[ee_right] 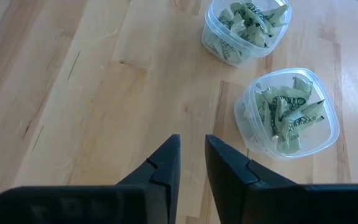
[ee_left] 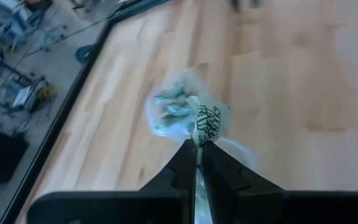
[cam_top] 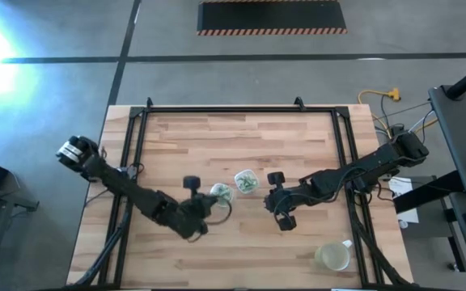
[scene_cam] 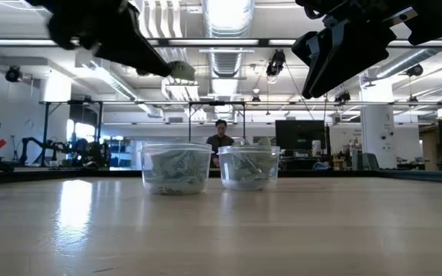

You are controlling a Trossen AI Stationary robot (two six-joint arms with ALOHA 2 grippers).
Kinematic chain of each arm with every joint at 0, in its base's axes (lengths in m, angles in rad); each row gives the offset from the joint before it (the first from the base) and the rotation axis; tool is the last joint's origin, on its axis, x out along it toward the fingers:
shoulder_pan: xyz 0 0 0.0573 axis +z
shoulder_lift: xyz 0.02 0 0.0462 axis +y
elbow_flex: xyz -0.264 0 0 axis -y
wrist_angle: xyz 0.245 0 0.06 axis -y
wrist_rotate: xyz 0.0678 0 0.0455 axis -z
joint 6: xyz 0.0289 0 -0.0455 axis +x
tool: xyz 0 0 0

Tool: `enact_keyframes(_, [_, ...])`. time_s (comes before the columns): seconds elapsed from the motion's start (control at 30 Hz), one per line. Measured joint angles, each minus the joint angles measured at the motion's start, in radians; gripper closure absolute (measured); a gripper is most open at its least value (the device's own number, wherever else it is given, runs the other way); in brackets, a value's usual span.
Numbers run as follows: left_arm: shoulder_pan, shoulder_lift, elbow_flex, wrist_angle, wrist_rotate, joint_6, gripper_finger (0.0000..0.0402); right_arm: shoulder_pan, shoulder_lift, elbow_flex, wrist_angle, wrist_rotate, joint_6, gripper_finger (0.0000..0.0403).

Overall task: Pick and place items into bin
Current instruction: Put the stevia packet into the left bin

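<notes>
1. Your left gripper (ee_left: 199, 146) is clamped on one wrapper (ee_left: 211, 121), lifted above a clear tub (ee_left: 173, 109).
2. Your right gripper (ee_right: 192, 152) hangs empty, fingers slightly apart; two filled tubs (ee_right: 288, 112) sit beyond its fingertips.
3. A mug (cam_top: 332, 257) stands well clear.

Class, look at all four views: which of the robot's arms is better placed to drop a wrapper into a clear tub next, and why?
Probably the left. The left gripper is shut on a wrapper, raised over the left tub. The right gripper is slightly open and empty, beside the other tub.
</notes>
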Motion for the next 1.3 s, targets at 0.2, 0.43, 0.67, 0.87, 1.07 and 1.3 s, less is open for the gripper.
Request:
enact_keyframes(0.2, [0.093,-0.018,-0.059,0.006,0.075,-0.004,0.0398,0.0,0.0,0.0,-0.005,0.0,0.0,0.0338])
enact_keyframes(0.43, [0.136,-0.016,-0.107,0.039,0.15,-0.029,0.0398,0.0,0.0,0.0,-0.009,0.0,0.0,0.0341])
enact_keyframes(0.67, [0.141,-0.016,-0.128,0.063,0.167,-0.028,0.0398,0.0,0.0,0.0,-0.008,0.0,0.0,0.0339])
enact_keyframes(0.87, [0.15,-0.007,-0.129,0.083,0.184,-0.028,0.0398,0.0,0.0,0.0,0.002,0.0,0.0,0.0338])
enact_keyframes(1.07, [0.157,0.056,-0.129,0.133,0.198,0.005,0.0379,0.0,0.0,0.0,0.01,0.0,0.0,0.0344])
enact_keyframes(1.3, [0.178,0.081,-0.114,0.142,0.189,0.006,0.0299,0.0,0.0,0.0,0.011,0.0,-0.003,0.0339])
